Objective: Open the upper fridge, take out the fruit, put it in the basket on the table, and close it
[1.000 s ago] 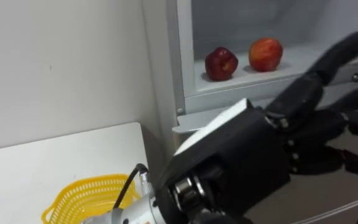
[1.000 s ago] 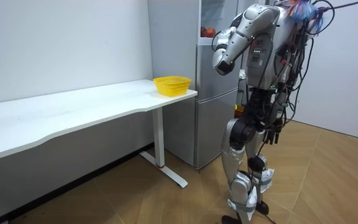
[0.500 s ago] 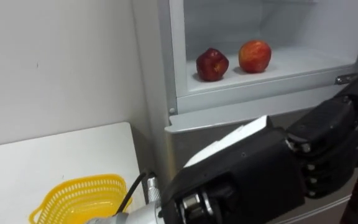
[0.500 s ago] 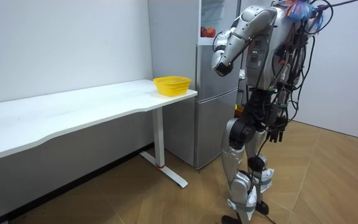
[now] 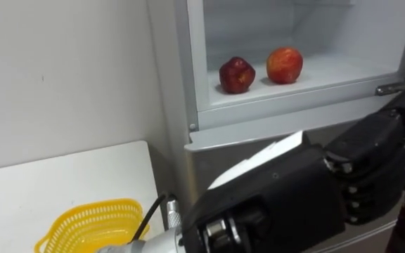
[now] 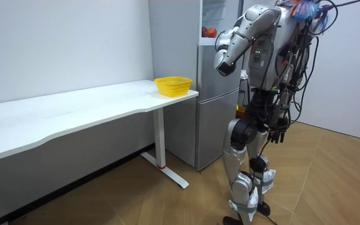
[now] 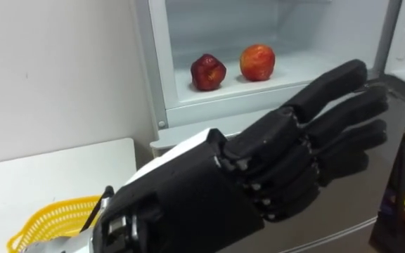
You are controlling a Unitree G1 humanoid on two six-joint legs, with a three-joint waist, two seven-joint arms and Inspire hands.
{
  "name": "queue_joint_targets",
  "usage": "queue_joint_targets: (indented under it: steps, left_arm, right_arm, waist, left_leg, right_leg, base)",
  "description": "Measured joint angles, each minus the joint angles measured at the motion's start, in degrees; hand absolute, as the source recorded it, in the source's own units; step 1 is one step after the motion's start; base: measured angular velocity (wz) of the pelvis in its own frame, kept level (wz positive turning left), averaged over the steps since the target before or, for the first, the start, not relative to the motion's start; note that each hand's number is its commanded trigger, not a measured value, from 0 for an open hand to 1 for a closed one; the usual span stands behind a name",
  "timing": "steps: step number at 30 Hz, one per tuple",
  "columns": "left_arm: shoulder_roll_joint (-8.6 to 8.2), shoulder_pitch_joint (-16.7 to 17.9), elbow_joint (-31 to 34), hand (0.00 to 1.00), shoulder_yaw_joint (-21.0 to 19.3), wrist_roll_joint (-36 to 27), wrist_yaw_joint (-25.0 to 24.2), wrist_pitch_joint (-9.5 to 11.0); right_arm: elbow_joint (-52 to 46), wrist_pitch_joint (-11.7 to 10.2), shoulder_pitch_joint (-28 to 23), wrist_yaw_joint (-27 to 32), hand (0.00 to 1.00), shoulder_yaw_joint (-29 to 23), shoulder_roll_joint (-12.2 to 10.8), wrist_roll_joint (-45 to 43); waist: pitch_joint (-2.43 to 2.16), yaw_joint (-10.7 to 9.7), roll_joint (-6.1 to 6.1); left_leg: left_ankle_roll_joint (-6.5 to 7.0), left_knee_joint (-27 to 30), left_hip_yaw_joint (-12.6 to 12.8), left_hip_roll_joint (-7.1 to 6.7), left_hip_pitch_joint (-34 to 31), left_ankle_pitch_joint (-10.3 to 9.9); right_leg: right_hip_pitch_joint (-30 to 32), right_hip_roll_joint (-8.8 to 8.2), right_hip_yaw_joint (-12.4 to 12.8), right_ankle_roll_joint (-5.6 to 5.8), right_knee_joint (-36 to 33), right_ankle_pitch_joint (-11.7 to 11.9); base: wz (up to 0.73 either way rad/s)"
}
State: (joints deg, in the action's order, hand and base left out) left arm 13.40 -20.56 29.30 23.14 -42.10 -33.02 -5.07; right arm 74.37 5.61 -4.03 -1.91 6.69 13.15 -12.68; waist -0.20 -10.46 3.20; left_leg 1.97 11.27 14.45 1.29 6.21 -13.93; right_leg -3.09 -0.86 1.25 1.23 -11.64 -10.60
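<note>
Neither apple has shifted in the last half second: the dark, dimpled red apple (image 5: 237,74) and the rounder red-yellow apple (image 5: 284,65) lie side by side on the smooth white shelf (image 5: 329,70) of the open upper fridge (image 5: 188,70). Nothing is retrieved yet. Below them hovers the black left hand (image 7: 273,169), its fingers (image 7: 329,81) nearly straight and empty. The reach, the grasp and probably the drop into the yellow mesh basket (image 5: 90,223) on the counter (image 5: 48,183) are left.

Yellow basket (image 5: 90,209) at end of white table (image 5: 41,179), nr its edge; wall (image 5: 62,70) behind, wood floor (image 6: 167,206) below.
</note>
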Motion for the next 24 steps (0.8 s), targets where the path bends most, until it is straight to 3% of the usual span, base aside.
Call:
queue_joint_targets:
  steps: [2,5,8,10,11,14,19,24]
  left_arm:
    - [0.02,0.0,0.3,0.0,-1.34,0.18,0.56,0.1]
    - [0.71,0.37,2.69,0.0,-6.71,4.27,2.74,0.45]
    - [1.14,2.27,6.71,0.0,-13.04,7.88,6.62,2.1]
    - [1.4,5.2,8.37,0.0,-20.49,10.48,9.5,4.29]
    - [1.39,6.3,8.74,0.0,-22.34,11.0,10.73,4.99]
    - [0.64,10.29,10.39,0.0,-29.88,15.27,16.4,7.21]
    - [0.39,15.65,11.33,0.0,-42.04,22.04,30.06,12.44]
    - [0.36,18.25,10.99,0.0,-49.56,24.89,42.06,14.49]
  right_arm:
    - [-0.04,-0.65,-0.1,0.05,0.0,-0.15,0.11,0.93]
    - [-0.1,-1.42,-1.08,0.82,0.0,-1.35,0.05,0.83]
    - [-0.21,-1.29,-2.39,1.57,0.0,-2.09,-0.05,-0.87]
    - [-0.27,-2.25,-4.13,1.8,0.0,-4.44,-0.52,-1.31]
    - [-0.26,-2.44,-4.41,1.88,0.0,-4.81,-0.67,-1.31]
    - [-0.01,-3.33,-5.19,2.53,0.0,-6.58,-1.74,-1.36]
    - [0.89,-5.36,-5.58,4.39,0.0,-10.92,-2.35,-3.6]
    - [-0.35,-5.62,-6.32,4.78,0.0,-13.18,-2.48,-3.69]
  waist:
    - [-0.01,0.1,0.09]
    - [-0.23,1.52,0.5]
    - [-0.3,4.02,0.73]
    - [-0.3,6.82,0.36]
    - [-0.22,7.41,0.21]
    - [0.2,10.48,-0.99]
    - [-0.35,12.74,-1.78]
    - [-0.37,13.49,-1.7]
  left_leg:
    - [-0.03,-0.07,-0.01,0.0,0.12,0.02]
    - [-0.27,-0.77,0.23,0.03,0.54,0.22]
    - [-0.53,-1.02,0.35,0.07,0.66,0.38]
    - [-0.89,-1.78,0.23,-0.03,1.61,0.64]
    - [-0.94,-1.78,0.07,-0.03,1.82,0.67]
    - [-1.21,-1.77,-0.82,0.06,2.06,0.82]
    - [-1.25,-1.62,-2.81,-0.1,1.6,0.83]
    - [-1.25,-1.62,-3.78,-0.24,1.85,0.83]
  right_leg:
    - [-0.01,0.01,0.01,0.0,0.0,0.0]
    - [0.05,0.12,0.14,-0.11,-0.25,0.06]
    - [0.15,0.27,0.07,-0.31,-0.31,0.07]
    - [-0.31,0.42,-0.18,-0.7,-0.53,-0.19]
    - [-0.56,0.47,-0.26,-0.78,-0.41,-0.24]
    - [-1.08,0.49,-1.58,-1.12,0.02,-0.48]
    - [-1.92,0.29,-3.43,-1.15,0.54,-0.52]
    - [-2.68,0.07,-4.74,-1.12,0.97,-0.54]
  base:
    - [0.0]
    - [-0.08]
    - [-0.05]
    - [-0.02]
    - [0.08]
    - [0.12]
    - [0.19]
    - [0.09]
